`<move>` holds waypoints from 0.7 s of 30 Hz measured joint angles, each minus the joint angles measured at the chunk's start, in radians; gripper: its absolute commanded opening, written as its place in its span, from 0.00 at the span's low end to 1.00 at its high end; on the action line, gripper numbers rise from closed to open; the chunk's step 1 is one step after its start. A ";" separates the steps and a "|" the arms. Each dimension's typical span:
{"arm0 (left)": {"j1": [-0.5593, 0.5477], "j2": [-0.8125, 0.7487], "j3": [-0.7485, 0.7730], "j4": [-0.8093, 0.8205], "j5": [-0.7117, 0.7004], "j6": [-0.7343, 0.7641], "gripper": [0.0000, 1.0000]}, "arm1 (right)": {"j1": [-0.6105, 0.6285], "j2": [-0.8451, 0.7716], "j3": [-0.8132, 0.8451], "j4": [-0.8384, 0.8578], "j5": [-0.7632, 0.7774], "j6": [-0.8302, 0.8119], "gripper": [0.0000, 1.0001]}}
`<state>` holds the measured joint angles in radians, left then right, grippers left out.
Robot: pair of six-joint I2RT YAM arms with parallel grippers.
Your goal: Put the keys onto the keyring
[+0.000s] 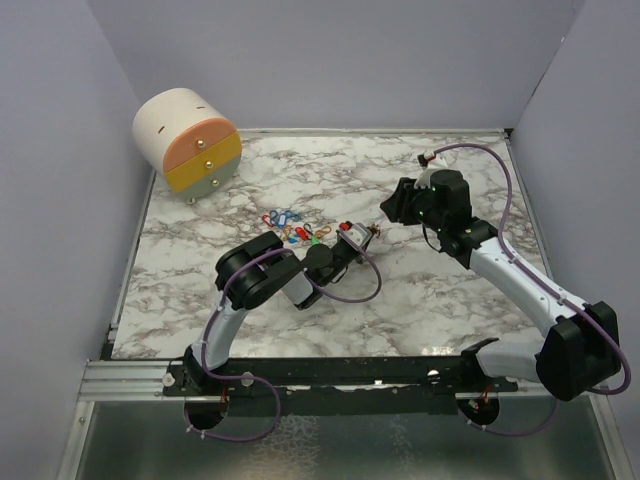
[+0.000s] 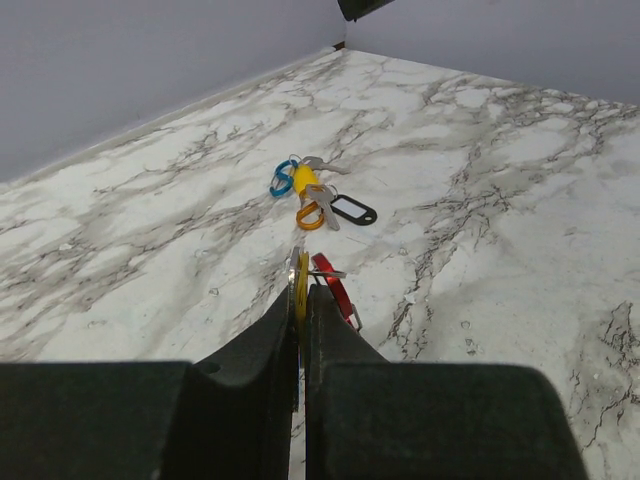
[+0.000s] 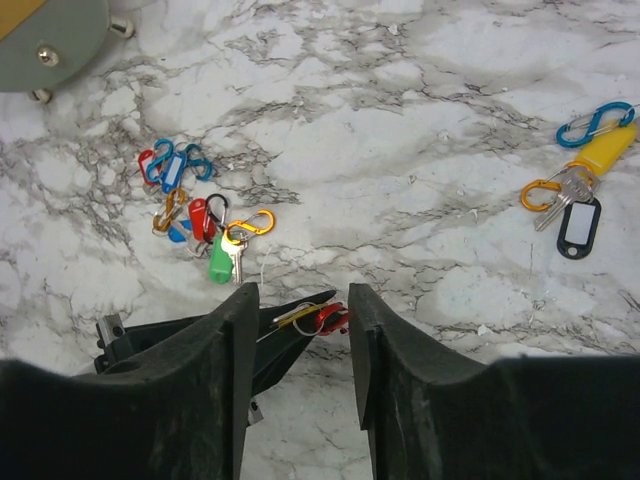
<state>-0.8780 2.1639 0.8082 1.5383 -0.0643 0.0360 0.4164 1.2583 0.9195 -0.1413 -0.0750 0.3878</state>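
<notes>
Fingers (image 3: 215,380) of my right pincer (image 3: 300,295) stand apart over my left pincer (image 2: 301,300), which is clamped on a yellow key tag (image 2: 301,283) with a red carabiner clip (image 2: 332,288) just beside it. Loose keys (image 3: 195,205) lie at ten o'clock from my right pincer, a smaller bunch (image 3: 575,190) at two.

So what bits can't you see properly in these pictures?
- Left wrist view: yellow plastic key tag, mostly hidden inside the shut left gripper.
- Top view: pile of coloured plastic key tags, too small to count.
- Right wrist view: round grey drawer cabinet, cut off by the top-left corner.
</notes>
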 measured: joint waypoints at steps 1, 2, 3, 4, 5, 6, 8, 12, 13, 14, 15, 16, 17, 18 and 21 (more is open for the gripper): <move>0.000 -0.005 -0.003 0.000 0.000 0.000 0.00 | 0.000 0.000 0.000 0.000 0.004 0.002 0.48; 0.000 -0.009 -0.006 0.000 0.000 0.000 0.00 | 0.000 0.000 0.000 0.000 0.011 0.001 0.53; 0.001 -0.014 -0.009 0.000 0.000 0.001 0.00 | 0.000 0.000 0.000 0.000 0.018 0.002 0.57; 0.002 -0.020 -0.012 0.000 0.000 0.001 0.00 | 0.000 0.000 0.000 -0.001 0.026 0.000 0.61; 0.002 -0.026 -0.015 0.000 0.000 0.002 0.00 | 0.000 0.000 0.000 -0.001 0.035 0.002 0.66; 0.006 -0.030 -0.018 0.000 0.000 0.002 0.00 | 0.000 0.000 0.000 -0.001 0.044 0.001 0.69; 0.008 -0.036 -0.024 0.000 0.000 0.002 0.00 | 0.000 0.000 0.000 -0.003 0.064 0.001 0.73; 0.014 -0.036 -0.038 0.000 -0.002 -0.006 0.00 | 0.000 0.000 0.000 -0.015 0.108 0.001 0.74; 0.015 -0.036 -0.039 0.000 -0.005 -0.009 0.00 | 0.000 -0.002 0.000 -0.018 0.117 0.001 0.75; 0.017 -0.036 -0.040 0.000 -0.008 -0.014 0.00 | 0.000 -0.003 0.000 -0.020 0.126 0.001 0.75; 0.018 -0.037 -0.040 0.000 -0.013 -0.018 0.02 | 0.000 -0.008 -0.001 -0.022 0.138 0.001 0.76; 0.020 -0.037 -0.040 0.000 -0.018 -0.023 0.07 | 0.000 -0.013 -0.002 -0.024 0.146 0.001 0.76; 0.021 -0.038 -0.042 0.000 -0.023 -0.027 0.14 | 0.000 -0.019 -0.003 -0.024 0.154 0.001 0.76; 0.021 -0.038 -0.042 0.000 -0.032 -0.030 0.25 | 0.000 -0.032 -0.005 -0.026 0.171 0.001 0.77; 0.021 -0.045 -0.043 -0.002 -0.046 -0.043 0.41 | 0.000 -0.053 -0.006 -0.027 0.195 0.001 0.77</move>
<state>-0.8566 2.1193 0.7650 1.5360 -0.1104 -0.0074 0.4160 1.2057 0.9134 -0.1680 0.1196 0.3885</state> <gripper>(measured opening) 0.271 0.767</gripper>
